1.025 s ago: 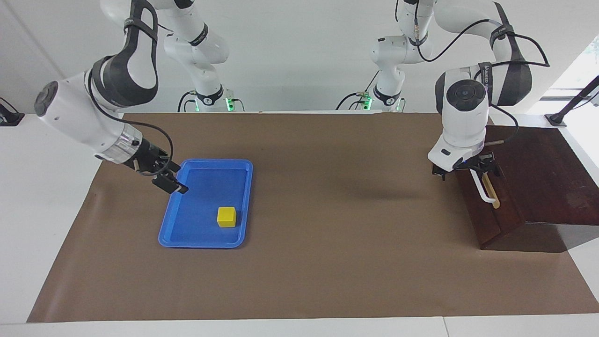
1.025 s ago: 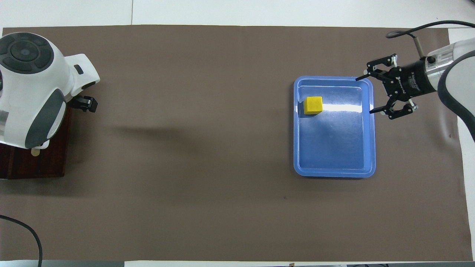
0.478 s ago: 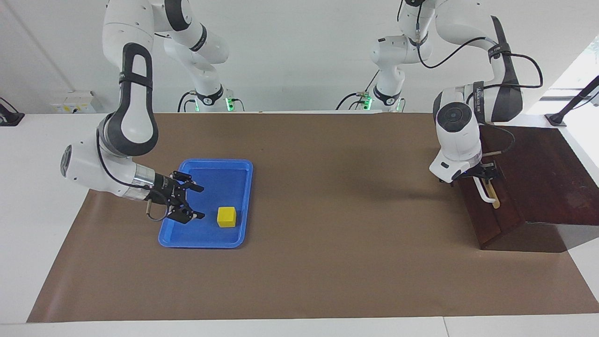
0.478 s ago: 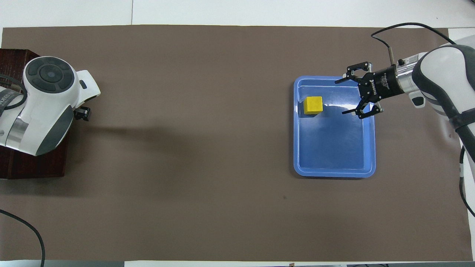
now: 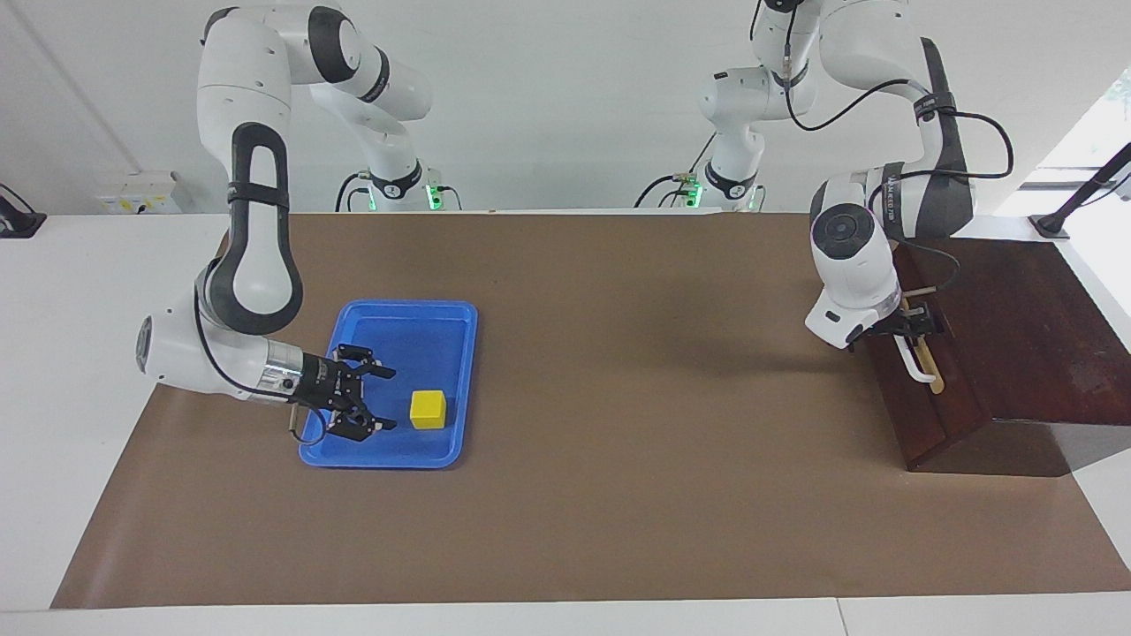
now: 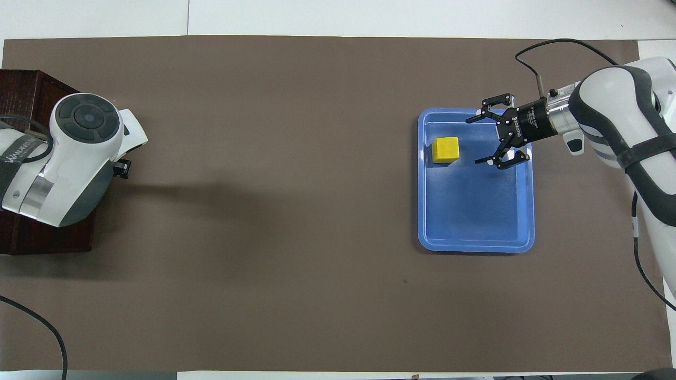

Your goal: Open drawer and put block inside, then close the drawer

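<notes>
Seen from across the table, the left gripper [image 5: 914,325] sits at the white bar handle [image 5: 914,362] of the shut drawer [image 5: 937,389]; from overhead the arm's wrist hides both, and whether its fingers are spread cannot be told. The right gripper [image 5: 389,399], jaws spread wide and empty, hangs low over the blue tray [image 5: 398,455], just beside the yellow block [image 5: 428,410]. The block, the tray's only contents, lies near the tray's end farther from the robots.
</notes>
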{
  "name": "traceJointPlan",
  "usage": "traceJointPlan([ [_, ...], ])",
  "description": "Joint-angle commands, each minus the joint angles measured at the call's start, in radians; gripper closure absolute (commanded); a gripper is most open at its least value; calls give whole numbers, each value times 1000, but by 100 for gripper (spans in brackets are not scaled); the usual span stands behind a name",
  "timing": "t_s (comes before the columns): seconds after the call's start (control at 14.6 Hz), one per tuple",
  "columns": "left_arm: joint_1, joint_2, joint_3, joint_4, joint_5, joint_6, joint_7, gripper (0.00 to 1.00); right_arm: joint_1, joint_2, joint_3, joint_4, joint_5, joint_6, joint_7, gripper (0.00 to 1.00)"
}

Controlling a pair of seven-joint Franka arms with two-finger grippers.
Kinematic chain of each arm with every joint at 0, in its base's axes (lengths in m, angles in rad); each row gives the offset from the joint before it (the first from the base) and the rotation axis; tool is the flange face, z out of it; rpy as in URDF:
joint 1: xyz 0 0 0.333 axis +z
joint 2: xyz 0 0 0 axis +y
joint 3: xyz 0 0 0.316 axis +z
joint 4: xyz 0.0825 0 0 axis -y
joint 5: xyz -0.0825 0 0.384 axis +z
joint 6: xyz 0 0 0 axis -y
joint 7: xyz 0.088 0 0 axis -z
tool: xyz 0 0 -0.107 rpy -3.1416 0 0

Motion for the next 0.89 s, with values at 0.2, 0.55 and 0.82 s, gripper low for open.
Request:
traceJointPlan([
  [0.2, 26, -22, -2, -60, 33, 59, -39, 0, 5, 60, 6, 32, 71, 38, 23, 0],
  [0.55, 37, -18, -3, -74, 33, 88, -37, 0, 11, 52, 6, 8, 81, 39, 23, 0],
  [0.82, 25, -17, -5, -83, 31, 102, -39, 0, 48, 51, 9, 3, 85, 90, 68, 0],
])
